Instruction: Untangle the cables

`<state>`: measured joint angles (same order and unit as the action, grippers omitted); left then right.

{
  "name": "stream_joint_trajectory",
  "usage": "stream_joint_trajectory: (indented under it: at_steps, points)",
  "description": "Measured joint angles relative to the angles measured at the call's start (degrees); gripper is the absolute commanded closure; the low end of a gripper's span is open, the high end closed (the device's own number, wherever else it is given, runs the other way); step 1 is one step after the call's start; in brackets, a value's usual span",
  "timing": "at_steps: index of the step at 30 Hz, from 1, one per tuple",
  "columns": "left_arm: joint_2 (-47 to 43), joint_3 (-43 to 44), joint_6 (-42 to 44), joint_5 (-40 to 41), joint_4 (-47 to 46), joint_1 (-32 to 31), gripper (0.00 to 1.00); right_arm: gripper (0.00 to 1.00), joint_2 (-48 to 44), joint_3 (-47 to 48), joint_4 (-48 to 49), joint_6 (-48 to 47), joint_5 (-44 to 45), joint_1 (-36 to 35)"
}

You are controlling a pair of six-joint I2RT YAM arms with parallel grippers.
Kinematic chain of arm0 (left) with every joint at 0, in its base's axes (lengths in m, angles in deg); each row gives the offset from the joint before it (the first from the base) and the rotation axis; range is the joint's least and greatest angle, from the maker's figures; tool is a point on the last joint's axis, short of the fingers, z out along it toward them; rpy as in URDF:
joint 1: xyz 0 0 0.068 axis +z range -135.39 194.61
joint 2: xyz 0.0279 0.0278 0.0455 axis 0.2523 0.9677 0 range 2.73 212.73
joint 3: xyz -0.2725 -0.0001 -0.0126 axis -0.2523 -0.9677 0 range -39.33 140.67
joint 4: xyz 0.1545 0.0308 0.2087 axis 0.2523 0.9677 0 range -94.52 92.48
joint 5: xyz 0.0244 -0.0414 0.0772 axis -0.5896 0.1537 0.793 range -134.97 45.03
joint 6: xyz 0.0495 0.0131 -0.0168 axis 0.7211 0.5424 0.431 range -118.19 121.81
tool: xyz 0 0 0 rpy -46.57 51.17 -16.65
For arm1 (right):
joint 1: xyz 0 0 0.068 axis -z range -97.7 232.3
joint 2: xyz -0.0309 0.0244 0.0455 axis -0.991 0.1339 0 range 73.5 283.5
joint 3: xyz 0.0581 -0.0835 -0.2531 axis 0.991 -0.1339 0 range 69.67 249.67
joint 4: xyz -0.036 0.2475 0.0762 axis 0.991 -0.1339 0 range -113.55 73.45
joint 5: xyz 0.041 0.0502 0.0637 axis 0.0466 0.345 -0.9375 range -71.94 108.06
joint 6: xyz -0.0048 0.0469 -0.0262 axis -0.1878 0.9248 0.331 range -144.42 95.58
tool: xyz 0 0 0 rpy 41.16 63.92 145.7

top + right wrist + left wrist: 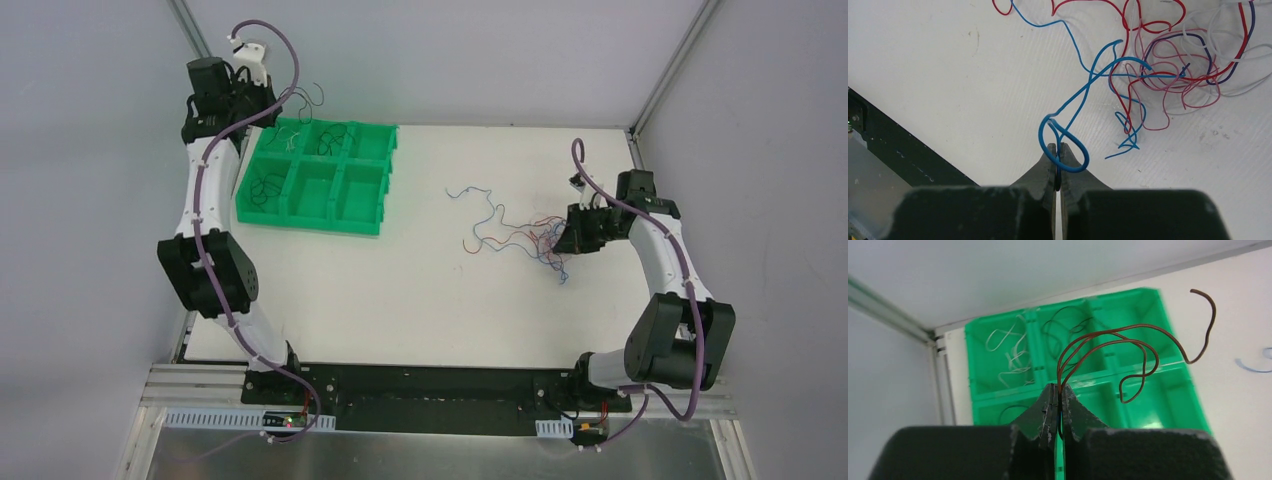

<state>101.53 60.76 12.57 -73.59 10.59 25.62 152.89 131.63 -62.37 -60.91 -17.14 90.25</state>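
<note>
A tangle of thin red, blue, pink, purple and white cables (540, 238) lies on the white table at the right. My right gripper (1058, 148) is shut on a looped blue cable (1068, 150) that runs up into the tangle (1168, 70). In the top view that gripper (572, 236) sits at the tangle's right edge. My left gripper (1059, 390) is shut on a few brown cables (1128, 337), held in the air above the green bin (1153, 410). In the top view it (266, 112) hangs over the bin's far left corner.
The green bin (312, 224) with six compartments stands at the back left. It holds white cables (1010, 355) and black cables (1063, 327) in separate compartments. A loose blue cable (470, 192) and a red one (484, 238) lie mid-table. Grey walls enclose the table.
</note>
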Motion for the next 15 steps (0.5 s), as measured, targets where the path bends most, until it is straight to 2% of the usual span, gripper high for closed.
stream_joint_trajectory:
  at_steps: [6,15]
  points:
    - [13.0,10.7,8.1,12.5,5.7,-1.8,1.0,1.0,1.3,0.0,1.4,2.6,-0.7,-0.3]
    - [31.5,25.6,18.7,26.8,9.8,-9.9,1.0,1.0,2.5,0.8,1.6,5.2,-1.1,-0.7]
